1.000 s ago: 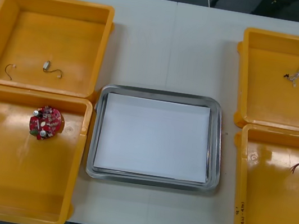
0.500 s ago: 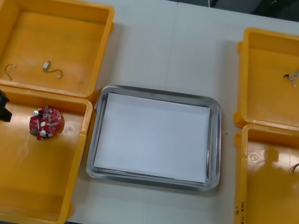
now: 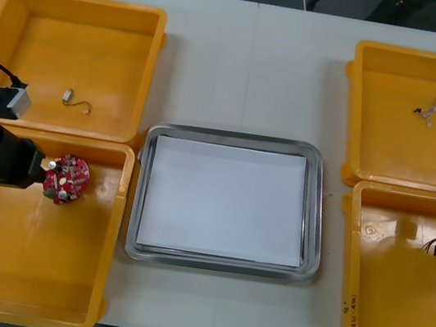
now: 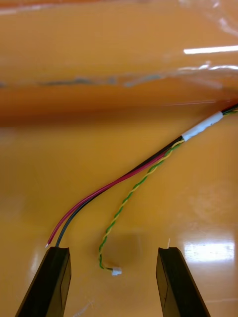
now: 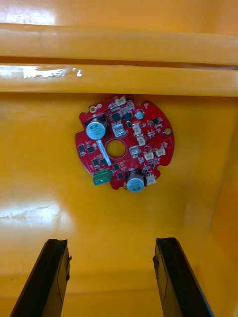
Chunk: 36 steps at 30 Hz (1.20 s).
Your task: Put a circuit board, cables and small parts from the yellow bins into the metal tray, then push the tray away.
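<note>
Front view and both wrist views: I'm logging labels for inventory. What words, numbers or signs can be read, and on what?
Near right yellow plastic bin, rim facing the tray: dark handwritten marks, too small to read.
Round red circuit board: no print that can be read.
Shiny metal tray with white inside: none.

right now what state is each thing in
circuit board, flat in near left bin, not held
cable, loose in near right bin, not held
tray, white inside, nothing in it
left gripper, open, just short of the circuit board
right gripper, open, at the cable ends
</note>
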Motion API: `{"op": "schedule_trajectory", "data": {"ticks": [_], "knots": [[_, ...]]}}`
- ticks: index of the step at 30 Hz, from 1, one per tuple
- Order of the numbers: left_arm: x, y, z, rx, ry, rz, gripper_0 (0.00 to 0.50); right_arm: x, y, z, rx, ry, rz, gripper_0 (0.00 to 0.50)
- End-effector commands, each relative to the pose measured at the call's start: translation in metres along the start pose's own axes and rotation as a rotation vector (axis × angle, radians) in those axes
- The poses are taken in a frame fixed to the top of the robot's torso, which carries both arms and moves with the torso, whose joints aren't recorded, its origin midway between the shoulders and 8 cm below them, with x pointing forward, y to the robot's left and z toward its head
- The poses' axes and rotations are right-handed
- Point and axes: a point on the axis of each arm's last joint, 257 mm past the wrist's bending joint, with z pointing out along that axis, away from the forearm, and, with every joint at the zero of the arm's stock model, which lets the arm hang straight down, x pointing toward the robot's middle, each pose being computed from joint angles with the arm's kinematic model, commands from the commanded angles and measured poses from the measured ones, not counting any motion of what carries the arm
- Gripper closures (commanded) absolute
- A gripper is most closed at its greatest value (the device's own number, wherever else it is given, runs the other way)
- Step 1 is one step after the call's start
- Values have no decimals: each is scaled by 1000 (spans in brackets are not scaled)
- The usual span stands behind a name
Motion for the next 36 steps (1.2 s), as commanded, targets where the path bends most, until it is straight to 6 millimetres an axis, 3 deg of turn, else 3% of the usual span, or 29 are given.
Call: {"op": "schedule_trajectory", "data": {"ticks": [1, 15, 16, 19, 21, 24, 27, 36], "knots": [[-6, -18, 6, 14, -36, 35, 0, 4, -6, 2, 16, 12, 9, 0], [-9, -38, 28, 68, -84, 34, 0, 13, -6, 16, 10, 11, 30, 0], [-8, -39, 29, 74, -85, 33, 0, 15, -7, 16, 11, 14, 31, 22], [-7, -40, 34, 84, -96, 27, 0, 15, -6, 16, 9, 13, 31, 221], [-4, -40, 38, 92, -101, 24, 0, 16, -6, 16, 10, 15, 32, 381], [-3, -37, 44, 99, -109, 13, 0, 16, -6, 16, 8, 15, 33, 454], [-4, -35, 50, 101, -115, 8, 0, 15, -6, 16, 8, 14, 33, 500], [-3, -29, 69, 94, -116, 6, 0, 4, -5, 10, 8, -3, 30, 500]]}}
